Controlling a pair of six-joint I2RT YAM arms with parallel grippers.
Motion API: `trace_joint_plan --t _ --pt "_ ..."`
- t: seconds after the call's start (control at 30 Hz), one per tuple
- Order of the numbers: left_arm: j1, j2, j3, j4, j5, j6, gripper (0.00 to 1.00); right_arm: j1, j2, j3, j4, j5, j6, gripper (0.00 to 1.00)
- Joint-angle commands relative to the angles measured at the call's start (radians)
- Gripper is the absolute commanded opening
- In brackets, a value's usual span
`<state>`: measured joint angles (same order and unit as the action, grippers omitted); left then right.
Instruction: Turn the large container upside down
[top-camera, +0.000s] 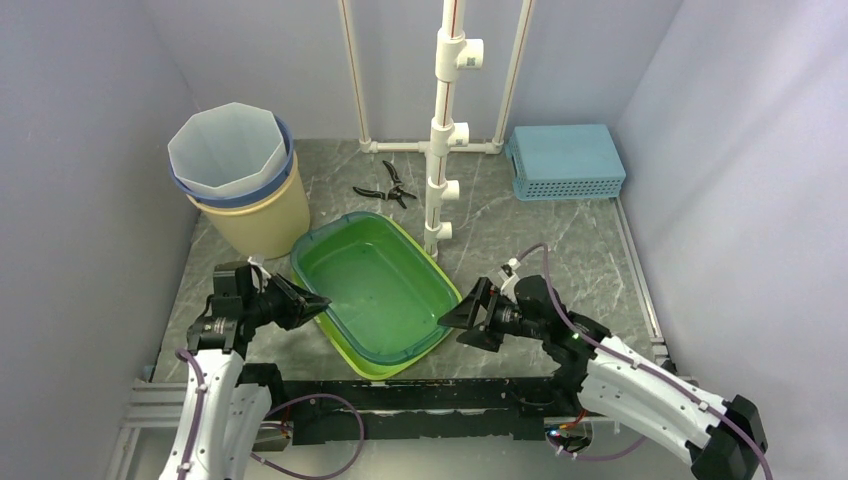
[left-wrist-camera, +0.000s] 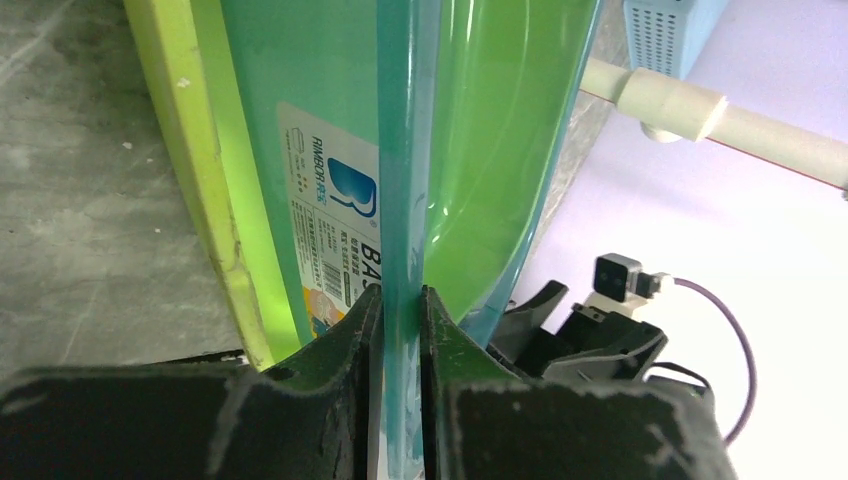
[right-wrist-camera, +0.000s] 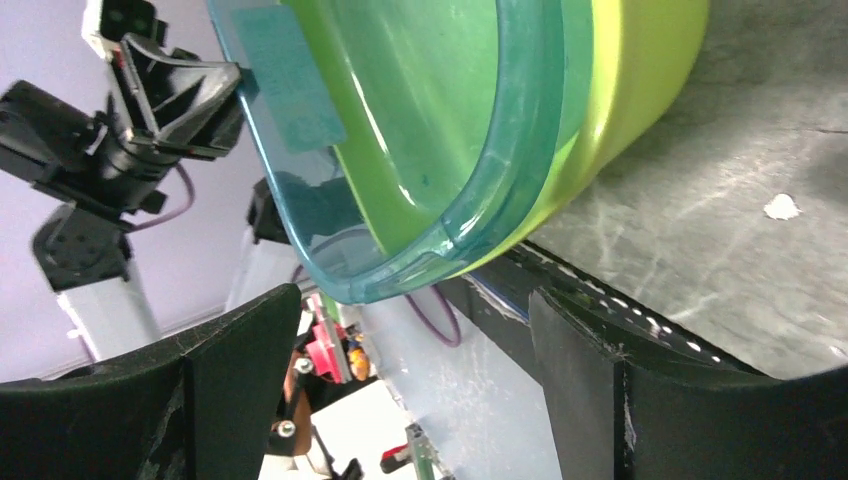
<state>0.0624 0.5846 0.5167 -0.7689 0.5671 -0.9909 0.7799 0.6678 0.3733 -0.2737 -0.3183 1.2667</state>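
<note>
Green plastic basin (top-camera: 375, 280) sits right way up on the grey table (top-camera: 560, 250), between the two arms at the near side. It's angled, with a long side facing the left arm and a corner near the right arm. Up close it looks like two tubs nested, a see-through teal one (left-wrist-camera: 400, 150) inside a lime one (left-wrist-camera: 190, 150).

The left gripper (left-wrist-camera: 400, 300) is clamped down thin on the teal rim midway along a long side, jaws nearly together with just the plastic edge between them. That's the anchor grip, I'd say: pinch the lip so the basin can be levered up and over.

The right gripper (right-wrist-camera: 410, 295) is wide open at one corner and holds nothing. The rim curves just in front of the gap between its fingers, and I can't tell if it's touching. My guess is it's lining up for a second pinch so the flip doesn't twist.

One worry is that only the teal tub is gripped, so the lime one could drop off.
</note>
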Motion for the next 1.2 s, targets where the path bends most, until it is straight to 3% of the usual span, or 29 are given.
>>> trace_joint_plan --t 0.0,0.13,0.3,0.47,0.77,0.9,1.07,1.17 --pt "0.001 -0.051 0.037 0.037 0.045 -0.124 0.03 -0.001 0.011 -0.097 0.273 -0.075 0.152 0.87" --pt "0.001 -0.082 0.013 0.040 0.065 -0.166 0.03 -0.001 0.066 -0.158 0.459 -0.112 0.243 0.84" --pt "0.001 -0.127 0.002 -0.001 0.073 -0.173 0.03 -0.001 0.088 -0.199 0.605 -0.129 0.288 0.68" --pt "0.001 -0.157 0.014 -0.066 0.070 -0.150 0.03 0.000 0.098 -0.174 0.599 -0.135 0.294 0.61" --pt "0.001 -0.173 0.057 -0.116 0.101 -0.142 0.02 0.000 0.168 -0.283 0.943 -0.132 0.441 0.62" --pt "0.001 -0.174 0.077 -0.133 0.103 -0.135 0.03 0.000 0.165 -0.268 0.911 -0.106 0.428 0.61" --pt "0.001 -0.181 0.075 -0.152 0.131 -0.129 0.03 -0.002 0.168 -0.279 0.914 -0.084 0.462 0.43" --pt "0.001 -0.195 0.082 -0.172 0.131 -0.124 0.03 -0.001 0.176 -0.286 0.928 -0.086 0.471 0.45"
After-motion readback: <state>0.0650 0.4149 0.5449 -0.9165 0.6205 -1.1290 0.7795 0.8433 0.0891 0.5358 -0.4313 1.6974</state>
